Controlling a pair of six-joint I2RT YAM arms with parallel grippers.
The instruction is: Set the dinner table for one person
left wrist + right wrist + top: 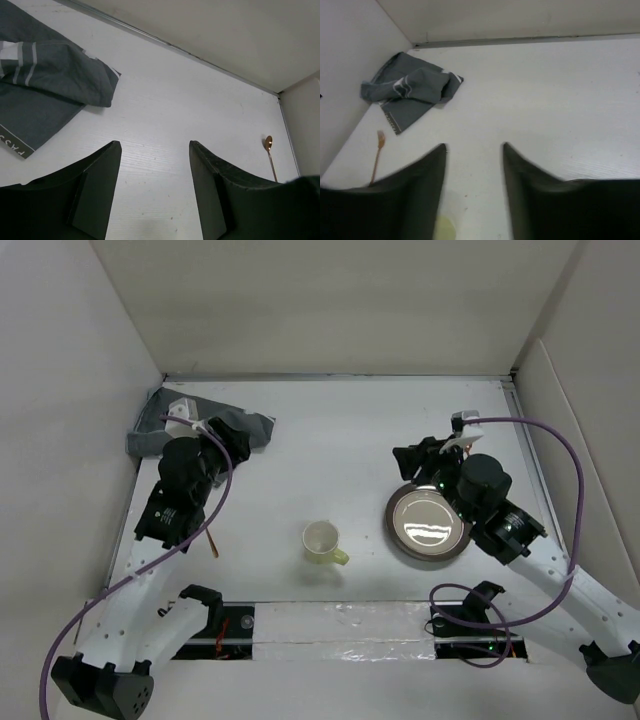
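The dinner table (pixel 340 440) is a white top with white walls. A crumpled dark grey striped placemat (pixel 250 428) lies at its far left; it also shows in the left wrist view (pixel 45 85) and the right wrist view (pixel 410 90). My left gripper (pixel 222 438) hovers by the placemat's near edge, open and empty (pixel 155 150). A dark round plate (pixel 428 523) lies right of centre. My right gripper (pixel 412 462) is just beyond the plate's far rim, open and empty (pixel 474 147). A pale yellow mug (pixel 322 542) stands upright in the middle.
A copper fork (pixel 211 540) lies near the left arm and shows in the right wrist view (pixel 376 155). A copper spoon (pixel 270 155) lies near a side wall in the left wrist view. Purple cables loop off both arms.
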